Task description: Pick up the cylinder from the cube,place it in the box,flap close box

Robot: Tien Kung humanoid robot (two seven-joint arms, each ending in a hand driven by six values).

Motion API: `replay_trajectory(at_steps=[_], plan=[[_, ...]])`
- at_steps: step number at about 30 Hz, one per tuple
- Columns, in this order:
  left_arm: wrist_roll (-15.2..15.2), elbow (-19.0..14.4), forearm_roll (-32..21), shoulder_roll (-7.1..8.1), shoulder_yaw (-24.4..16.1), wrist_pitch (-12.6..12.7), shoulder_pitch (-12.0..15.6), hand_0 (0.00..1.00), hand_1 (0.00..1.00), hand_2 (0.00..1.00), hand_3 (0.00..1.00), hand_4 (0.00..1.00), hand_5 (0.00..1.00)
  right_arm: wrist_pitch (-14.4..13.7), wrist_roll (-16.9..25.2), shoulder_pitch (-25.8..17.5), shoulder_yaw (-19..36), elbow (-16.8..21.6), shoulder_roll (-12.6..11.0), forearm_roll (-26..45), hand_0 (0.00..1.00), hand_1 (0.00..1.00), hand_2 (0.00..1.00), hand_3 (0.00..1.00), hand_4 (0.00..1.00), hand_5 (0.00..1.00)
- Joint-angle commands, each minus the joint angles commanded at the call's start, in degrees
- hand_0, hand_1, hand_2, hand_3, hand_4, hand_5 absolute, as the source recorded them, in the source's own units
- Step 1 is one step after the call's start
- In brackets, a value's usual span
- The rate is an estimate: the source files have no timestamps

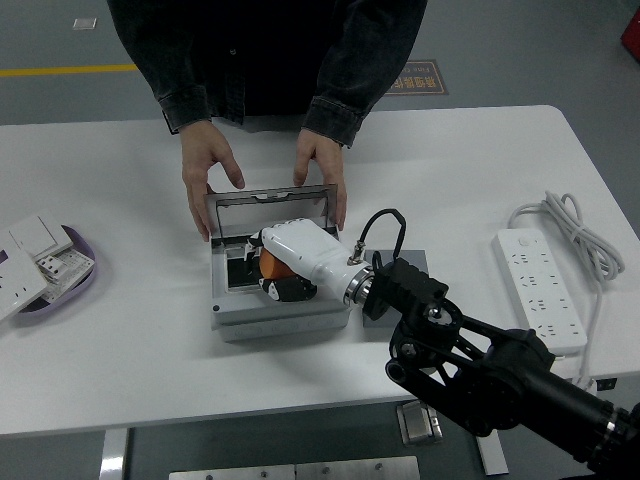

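The orange cylinder [270,266] is inside the open grey box [280,315], low in its recess. My right hand [282,270], white with black fingers, reaches into the box from the right and is curled around the cylinder. The box's lid [270,208] stands open at the back. A person at the far side holds the lid's two ends, one hand [207,172] at the left and the other hand [322,168] at the right. The grey cube [412,268] sits right of the box, mostly hidden behind my black right arm [470,360]. The left arm is out of view.
A white power strip [545,285] with a coiled cord [565,220] lies at the right. A purple dish [82,262] holding white switch plates [35,255] sits at the left edge. The person's dark sleeves hang over the table's far side.
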Motion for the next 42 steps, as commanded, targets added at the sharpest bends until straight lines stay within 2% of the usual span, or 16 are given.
replay_trajectory(at_steps=[5,6,11,12,17,18,23,24,29,30,35,36,41,42], plan=[[0.02,0.00,0.11,-0.05,-0.07,-0.01,0.01,0.620,0.626,0.589,0.647,0.684,0.209,0.71,-0.30,0.11,-0.26,-0.13,0.13,-0.12,0.003,0.191,0.329,0.492,0.002,0.002],[0.02,0.00,0.09,-0.06,-0.03,-0.02,0.02,0.620,0.626,0.589,0.647,0.683,0.209,0.74,-0.31,0.10,-0.29,-0.14,0.15,-0.07,0.632,0.626,0.598,0.698,0.336,0.068],[0.01,0.00,0.04,-0.14,0.13,-0.04,0.06,0.620,0.626,0.589,0.647,0.683,0.209,0.79,-0.38,0.10,-0.36,-0.17,0.26,-0.01,0.632,0.626,0.598,0.698,0.336,0.068],[0.01,0.00,0.03,-0.16,0.16,-0.04,0.06,0.619,0.626,0.589,0.647,0.684,0.210,0.77,-0.38,0.10,-0.36,-0.17,0.29,-0.01,0.759,0.672,0.665,0.724,0.537,0.126],[-0.02,0.00,0.12,-0.22,0.19,-0.07,0.02,0.619,0.626,0.589,0.647,0.684,0.210,0.78,-0.59,0.06,-0.23,-0.14,0.38,-0.34,0.759,0.672,0.665,0.724,0.537,0.126],[-0.03,0.00,0.16,-0.21,0.17,-0.08,0.01,0.620,0.626,0.589,0.647,0.684,0.210,0.78,-0.62,0.03,-0.23,-0.14,0.38,-0.34,0.801,0.681,0.673,0.741,0.634,0.132],[-0.07,0.00,0.19,-0.16,0.25,-0.09,0.04,0.620,0.626,0.589,0.647,0.684,0.210,0.93,-0.83,-0.14,-0.19,-0.22,0.45,-0.40,0.801,0.681,0.673,0.741,0.634,0.132],[-0.09,0.00,0.14,-0.16,0.33,-0.10,0.05,0.619,0.626,0.589,0.647,0.684,0.209,0.96,-0.87,-0.16,-0.18,-0.24,0.46,-0.41,0.813,0.686,0.681,0.760,0.718,0.180],[-0.12,0.00,0.13,-0.22,0.46,-0.14,0.03,0.619,0.626,0.589,0.647,0.684,0.209,1.16,-0.83,-0.23,-0.06,-0.26,0.49,0.00,0.813,0.686,0.681,0.760,0.718,0.180],[-0.13,0.00,0.10,-0.22,0.51,-0.15,0.02,0.619,0.626,0.589,0.647,0.684,0.209,1.12,-0.77,-0.27,-0.05,-0.23,0.50,0.33,0.819,0.686,0.684,0.777,0.747,0.188],[-0.18,0.00,0.05,-0.25,0.71,-0.18,0.05,0.619,0.626,0.589,0.647,0.684,0.209,-0.38,1.74,-1.08,-0.17,0.60,0.39,6.97,0.819,0.686,0.684,0.777,0.747,0.188],[-0.19,0.00,0.04,-0.26,0.76,-0.19,0.06,0.619,0.626,0.588,0.646,0.682,0.210,-0.77,2.40,-1.29,-0.10,0.99,0.34,8.50,0.827,0.687,0.687,0.786,0.771,0.196],[-0.26,0.00,-0.16,-0.35,1.07,-0.22,0.18,0.619,0.626,0.588,0.646,0.682,0.210,-2.32,5.41,-2.36,0.64,5.83,-1.22,17.28,0.827,0.687,0.687,0.786,0.771,0.196],[-0.24,0.00,-0.10,-0.35,1.03,-0.22,0.21,0.619,0.626,0.587,0.646,0.680,0.207,-2.59,5.79,-2.33,0.83,6.94,-1.75,19.02,0.817,0.682,0.686,0.785,0.742,0.173]])
